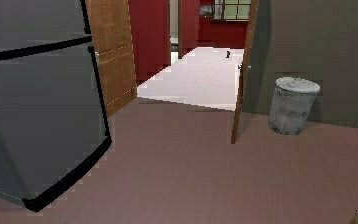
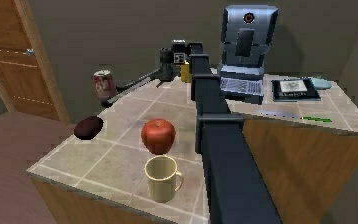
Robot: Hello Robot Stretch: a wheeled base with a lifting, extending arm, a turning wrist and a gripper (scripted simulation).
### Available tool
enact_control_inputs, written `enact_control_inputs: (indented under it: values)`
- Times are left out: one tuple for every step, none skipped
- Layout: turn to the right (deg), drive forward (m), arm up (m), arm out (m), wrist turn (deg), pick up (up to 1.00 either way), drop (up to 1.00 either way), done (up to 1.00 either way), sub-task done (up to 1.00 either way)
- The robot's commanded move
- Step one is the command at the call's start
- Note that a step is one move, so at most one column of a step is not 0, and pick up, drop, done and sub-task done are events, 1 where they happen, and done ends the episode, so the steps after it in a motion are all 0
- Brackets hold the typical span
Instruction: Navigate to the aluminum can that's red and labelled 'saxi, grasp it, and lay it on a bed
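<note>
- At the forward view's left a grey fridge point(image 1: 37, 90) is looming close. To its right a doorway is giving onto a pale-floored room, and a metal bin point(image 1: 293, 104) is standing by the wall.
- Turning to the arm side view, a wooden door point(image 2: 17, 60) is standing at the left, beyond the tabletop point(image 2: 97, 155).
- A dark brown lump point(image 2: 88, 127) is lying near the tabletop's left edge.
- Just beyond it the red can point(image 2: 104, 84) is hanging upright in the air, held between the claw's fingers. Its long axis is running up and down, perhaps leaning slightly, with the pale top facing up. Held like this, it is probably offering its round side to the fingers.
- The claw point(image 2: 127, 88) is reaching its thin fingers leftward to the can. The can is held in the air at the claw's far end, out past the tabletop's edge.
- A red apple-like fruit point(image 2: 159, 134) and a cream mug point(image 2: 163, 180) are sitting nearer the camera, apart from the can.
- The arm point(image 2: 222, 150) is stretching out across the tabletop, with the can in the claw.
- A coffee machine point(image 2: 245, 50) is standing at the back of the tabletop.
</note>
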Motion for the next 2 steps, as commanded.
enact_control_inputs:
  values:
    - [0.0, 0.00, 0.00, 0.00, -45.0, 0.00, 0.00, 0.00, 0.00]
    - [0.0, 0.00, 0.00, 0.00, -6.0, 0.00, 0.00, 0.00, 0.00]
